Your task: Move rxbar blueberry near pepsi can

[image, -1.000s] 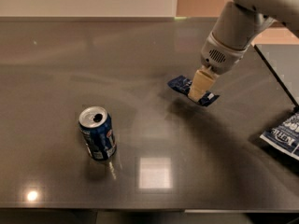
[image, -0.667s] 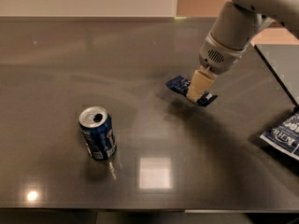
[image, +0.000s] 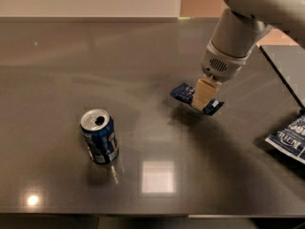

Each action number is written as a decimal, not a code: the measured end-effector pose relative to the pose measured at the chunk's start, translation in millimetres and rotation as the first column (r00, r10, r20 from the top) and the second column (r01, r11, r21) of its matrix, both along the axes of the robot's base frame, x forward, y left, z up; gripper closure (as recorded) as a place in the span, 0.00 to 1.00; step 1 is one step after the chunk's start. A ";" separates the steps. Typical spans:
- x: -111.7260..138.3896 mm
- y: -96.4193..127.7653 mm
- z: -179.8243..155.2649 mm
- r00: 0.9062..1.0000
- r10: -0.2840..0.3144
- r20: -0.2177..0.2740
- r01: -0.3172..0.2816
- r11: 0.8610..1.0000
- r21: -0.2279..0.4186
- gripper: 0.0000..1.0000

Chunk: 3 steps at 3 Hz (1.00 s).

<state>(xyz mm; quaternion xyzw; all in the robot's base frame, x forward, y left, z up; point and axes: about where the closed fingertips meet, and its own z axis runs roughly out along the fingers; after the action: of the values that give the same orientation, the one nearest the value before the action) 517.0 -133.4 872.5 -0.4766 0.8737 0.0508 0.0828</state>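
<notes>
Well, we are reading what little lettering there is. The chip bag (image: 289,138) at the right edge is showing bold white letters on dark blue, too cut off and blurred for us to spell out. The pepsi can (image: 100,138) is showing only white and red marks on its blue side, with no word we can make out. The rxbar blueberry (image: 181,91) is carrying faint pale print that we cannot read either.

We are seeing 1 arm coming in from the upper right, its white wrist ending in the gripper (image: 202,94), which is sitting right of the table's middle. Its beige fingers are pinching the bar across its middle. The front finger (image: 203,90) is hiding the centre of the wrapper, and only the 2 ends are sticking out. A shadow is lying on the grey glossy table (image: 57,80) just under the bar, so the bar is looking slightly raised, though we cannot tell for sure.

The bar's long axis is running from upper left to lower right, with its lower end pointing toward the chip bag. The can is standing upright, silver top up, well apart from the bar to its lower left. A dark panel (image: 286,66) is lying at the right, beyond the arm.
</notes>
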 end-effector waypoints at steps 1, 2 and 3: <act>-24.1 4.7 -8.7 0.999 0.051 -0.013 -0.052 0.998 -0.041 1.00; -47.1 11.5 -22.6 0.993 0.107 -0.044 -0.109 0.992 -0.063 1.00; -67.9 25.0 -30.0 0.983 0.171 -0.067 -0.175 0.982 -0.070 1.00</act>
<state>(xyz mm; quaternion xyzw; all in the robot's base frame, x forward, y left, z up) 449.0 -108.4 842.5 -0.5518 0.8324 0.0391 0.0335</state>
